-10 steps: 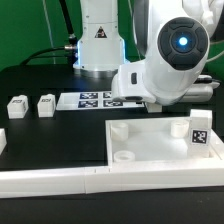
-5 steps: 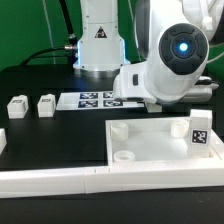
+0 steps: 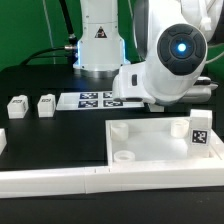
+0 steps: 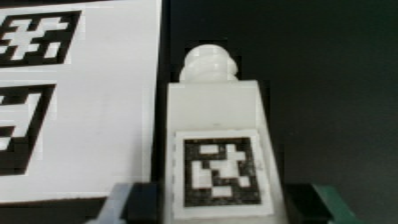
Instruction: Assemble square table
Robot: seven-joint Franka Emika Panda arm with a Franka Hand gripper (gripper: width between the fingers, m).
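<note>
In the wrist view a white leg post (image 4: pixel 221 140) with a black-and-white tag lies on the black table beside the marker board (image 4: pixel 71 90). My gripper (image 4: pixel 240 205) is low over it, one finger on each side of its tagged end. The left finger is against the post and a dark gap shows at the right finger. In the exterior view the arm hides most of this post and the fingers. The white square table top (image 3: pixel 150 160) lies at the front right, with one tagged leg post (image 3: pixel 199 131) standing at its near right corner. Two more leg posts (image 3: pixel 17 105) (image 3: pixel 46 104) lie at the left.
The marker board (image 3: pixel 95 100) lies on the table behind the top, partly under the arm. A long white L-shaped rail (image 3: pixel 60 181) runs along the front edge. The robot base (image 3: pixel 97 40) stands at the back.
The arm sank slightly a second ago and has held still for the last half second. The fingers have also closed in.
</note>
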